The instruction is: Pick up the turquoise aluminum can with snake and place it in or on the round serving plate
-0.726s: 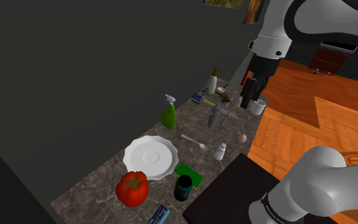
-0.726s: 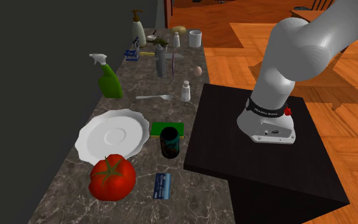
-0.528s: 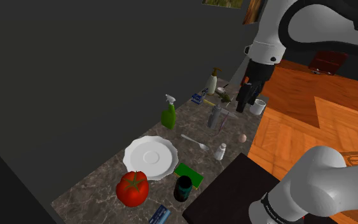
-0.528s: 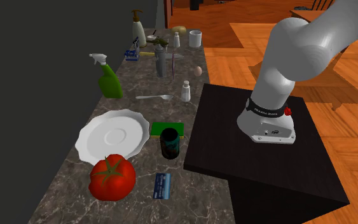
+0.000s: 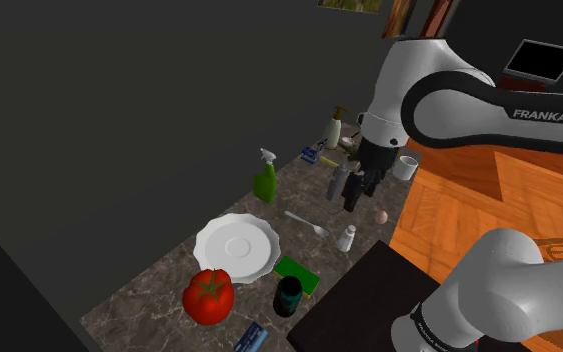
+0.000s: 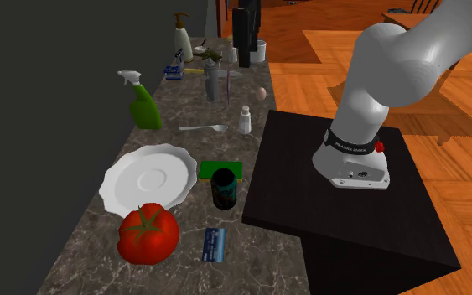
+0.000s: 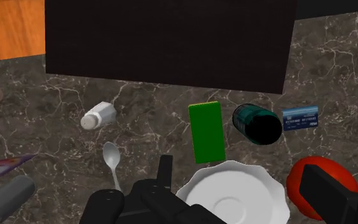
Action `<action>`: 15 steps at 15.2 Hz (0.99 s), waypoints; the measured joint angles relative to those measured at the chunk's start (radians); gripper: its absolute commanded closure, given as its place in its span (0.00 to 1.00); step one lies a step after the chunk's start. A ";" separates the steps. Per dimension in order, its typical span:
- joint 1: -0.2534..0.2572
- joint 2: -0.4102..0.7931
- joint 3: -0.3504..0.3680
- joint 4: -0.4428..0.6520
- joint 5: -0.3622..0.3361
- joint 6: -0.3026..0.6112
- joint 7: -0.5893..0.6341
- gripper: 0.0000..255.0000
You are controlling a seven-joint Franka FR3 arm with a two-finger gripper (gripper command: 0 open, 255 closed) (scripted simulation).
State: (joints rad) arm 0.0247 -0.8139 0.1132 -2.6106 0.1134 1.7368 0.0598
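The gripper hangs above the far stretch of the stone counter, its two black fingers standing apart with nothing between them. In the second exterior view it sits over the clutter at the counter's far end, close to a white cup whose inside cannot be made out. The can, dark teal with a dark top, stands upright well apart from the gripper, at the near part of the counter and just beside the edge of the black stand. It is right next to a green block, with a small blue card on its other side. The round white plate with a scalloped rim lies just beside the green block and near the can, its whole white face showing. A big red tomato sits against the plate's near edge.
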 measured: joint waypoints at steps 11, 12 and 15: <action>0.075 0.210 0.186 -0.195 0.121 0.453 0.138 0.00; 0.077 0.246 0.202 -0.205 0.127 0.502 0.148 0.00; 0.084 0.367 0.262 -0.214 0.140 0.645 0.197 0.00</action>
State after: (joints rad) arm 0.1085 -0.4473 0.3750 -2.8243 0.2532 2.3819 0.2563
